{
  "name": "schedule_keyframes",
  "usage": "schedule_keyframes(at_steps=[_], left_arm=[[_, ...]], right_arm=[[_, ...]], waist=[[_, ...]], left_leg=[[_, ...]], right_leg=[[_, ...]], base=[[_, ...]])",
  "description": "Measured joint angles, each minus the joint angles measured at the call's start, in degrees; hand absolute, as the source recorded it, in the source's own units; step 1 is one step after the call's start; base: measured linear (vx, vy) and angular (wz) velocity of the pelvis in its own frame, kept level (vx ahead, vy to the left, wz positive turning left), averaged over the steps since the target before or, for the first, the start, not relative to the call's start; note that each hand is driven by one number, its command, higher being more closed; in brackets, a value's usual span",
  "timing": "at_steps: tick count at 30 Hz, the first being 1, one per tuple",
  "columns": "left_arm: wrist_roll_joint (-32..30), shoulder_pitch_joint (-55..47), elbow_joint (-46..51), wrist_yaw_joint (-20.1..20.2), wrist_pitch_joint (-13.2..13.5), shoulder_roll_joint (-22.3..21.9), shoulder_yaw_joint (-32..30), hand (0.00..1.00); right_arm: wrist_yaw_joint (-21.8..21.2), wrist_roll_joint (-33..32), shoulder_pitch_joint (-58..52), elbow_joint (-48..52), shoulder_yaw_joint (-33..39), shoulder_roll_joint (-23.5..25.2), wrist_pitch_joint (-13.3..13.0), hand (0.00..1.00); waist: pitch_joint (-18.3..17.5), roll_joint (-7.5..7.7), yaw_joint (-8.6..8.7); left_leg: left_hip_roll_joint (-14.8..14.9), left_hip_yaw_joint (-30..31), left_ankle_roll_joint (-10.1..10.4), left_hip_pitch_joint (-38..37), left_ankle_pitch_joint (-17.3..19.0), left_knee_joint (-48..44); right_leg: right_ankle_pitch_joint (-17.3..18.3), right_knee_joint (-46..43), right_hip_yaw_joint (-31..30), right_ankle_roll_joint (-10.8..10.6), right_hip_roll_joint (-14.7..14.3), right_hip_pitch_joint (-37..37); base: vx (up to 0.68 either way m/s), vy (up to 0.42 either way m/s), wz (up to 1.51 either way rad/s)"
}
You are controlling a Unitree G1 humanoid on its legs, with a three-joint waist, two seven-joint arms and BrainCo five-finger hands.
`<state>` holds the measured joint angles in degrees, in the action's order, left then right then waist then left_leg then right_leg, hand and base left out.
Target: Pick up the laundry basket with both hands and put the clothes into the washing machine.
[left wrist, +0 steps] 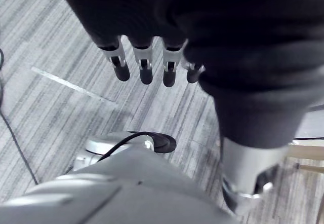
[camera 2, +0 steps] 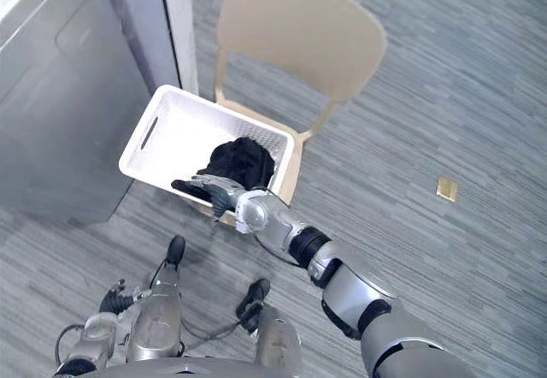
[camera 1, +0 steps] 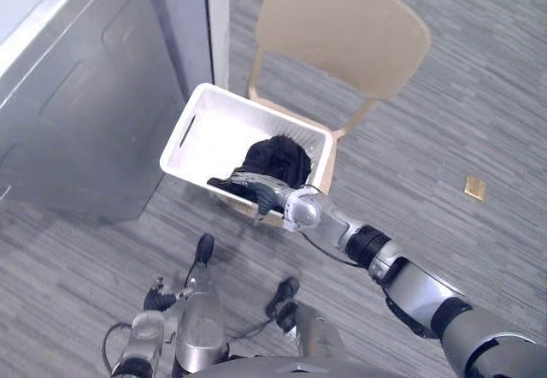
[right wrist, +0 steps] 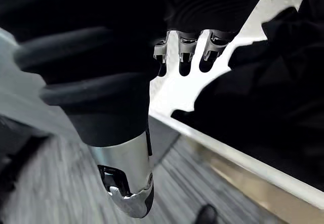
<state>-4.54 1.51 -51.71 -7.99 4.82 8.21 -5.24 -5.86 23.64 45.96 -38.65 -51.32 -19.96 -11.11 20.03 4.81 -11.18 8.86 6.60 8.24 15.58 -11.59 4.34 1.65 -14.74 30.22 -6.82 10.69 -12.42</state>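
Right hand (camera 1: 261, 191) over near rim of laundry basket (camera 1: 218, 134), mid-frame on chair (camera 1: 342, 27); fingers straight and apart above black clothes (camera 1: 278, 160) at basket's right end, clamping nothing. Left hand (left wrist: 144, 57) hanging low, fingers relaxed, well apart from basket. Basket's long axis left-right, handle slot (camera 1: 186, 132) at left end.

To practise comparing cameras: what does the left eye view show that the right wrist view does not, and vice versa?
Left eye view adds: the beige chair's backrest, the grey machine beside the basket, a small tan plate on the floor. Right wrist view adds: close up, straight fingers above the basket's white inside. Shared: basket, black clothes, right hand.
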Motion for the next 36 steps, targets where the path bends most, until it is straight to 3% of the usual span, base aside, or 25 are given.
schedule_keyframes(at_steps=[5,10,12,16,20,22,26,32,36], left_arm=[[2.22,3.88,8.59,-0.69,1.2,0.46,5.09,0.0],[4.03,5.28,8.76,-2.5,1.45,0.54,6.3,0.0],[4.46,5.36,8.22,-3.32,1.28,0.89,6.2,0.0],[4.49,5.41,7.73,-4.35,0.82,1.05,4.37,0.0],[4.49,5.39,6.22,-4.57,0.12,1.13,0.88,0.0],[4.49,5.25,6.43,-5.46,-0.54,1.3,-1.15,0.0],[4.47,4.85,10.86,-5.57,-1.03,1.34,-2.22,0.0],[4.29,3.07,21.84,-5.35,-1.33,2.53,-2.64,0.0],[4.29,2.9,21.95,-5.39,-1.41,3.29,-3.88,0.0]], right_arm=[[1.1,9.18,5.37,-7.87,3.2,-3.52,-0.05,0.0],[3.86,10.54,5.9,-10.1,11.67,-6.47,-0.09,0.0],[5.92,10.6,6.51,-11.21,13.87,-7.72,0.54,0.0],[9.24,10.76,6.86,-11.22,19.02,-8.78,4.0,0.0],[12.06,7.4,3.62,-0.61,25.16,-8.89,6.66,0.0],[12.98,3.34,-1.28,9.9,26.79,-8.81,6.25,0.0],[13.45,2.59,-10.1,22.26,26.89,-8.68,5.49,0.0],[11.53,2.63,-20.58,34.09,27.09,-10.18,3.16,0.0],[11.01,2.59,-22.34,38.15,27.82,-10.5,2.21,0.0]], waist=[[3.81,0.28,-1.49],[4.45,0.53,-1.87],[4.55,0.59,-1.43],[5.17,1.61,-2.14],[6.23,3.04,-1.7],[6.87,4.41,-1.27],[7.46,5.82,-0.65],[7.51,8.12,0.93],[6.72,9.23,1.08]], left_leg=[[-0.2,3.04,0.03,3.54,-1.6,0.05],[-0.09,4.67,-0.12,6.59,-2.08,0.08],[0.06,5.6,-0.33,8.07,-2.33,0.08],[0.39,6.07,-0.06,9.76,-2.84,0.08],[0.47,5.97,-0.09,10.41,-2.87,0.08],[0.48,5.87,-0.11,10.4,-2.84,0.07],[0.43,5.82,-0.15,10.36,-2.81,0.08],[0.55,5.65,-0.86,10.26,-2.33,0.11],[0.74,5.04,-1.36,10.22,-2.26,0.1]], right_leg=[[-0.16,-0.57,2.55,0.15,0.12,-1.7],[-0.39,-0.37,3.95,0.31,-0.17,-3.7],[-0.79,0.64,4.88,0.5,-0.74,-4.23],[-1.1,1.1,5.39,0.65,-1.14,-5.4],[-1.49,1.87,5.4,0.64,-1.38,-5.83],[-1.53,2.16,5.39,0.63,-1.44,-5.73],[-1.51,2.16,5.37,0.61,-1.39,-5.64],[-1.48,1.78,5.3,0.65,-1.4,-5.7],[-1.47,1.77,5.09,0.68,-1.53,-5.86]], base=[[-0.1,-0.035,0.24],[-0.08,-0.067,0.13],[-0.07,-0.075,0.1],[-0.03,-0.068,0.05],[-0.01,-0.048,-0.02],[0.01,-0.046,0.0],[0.0,-0.025,0.01],[-0.04,-0.019,-0.01],[-0.03,-0.039,-0.04]])
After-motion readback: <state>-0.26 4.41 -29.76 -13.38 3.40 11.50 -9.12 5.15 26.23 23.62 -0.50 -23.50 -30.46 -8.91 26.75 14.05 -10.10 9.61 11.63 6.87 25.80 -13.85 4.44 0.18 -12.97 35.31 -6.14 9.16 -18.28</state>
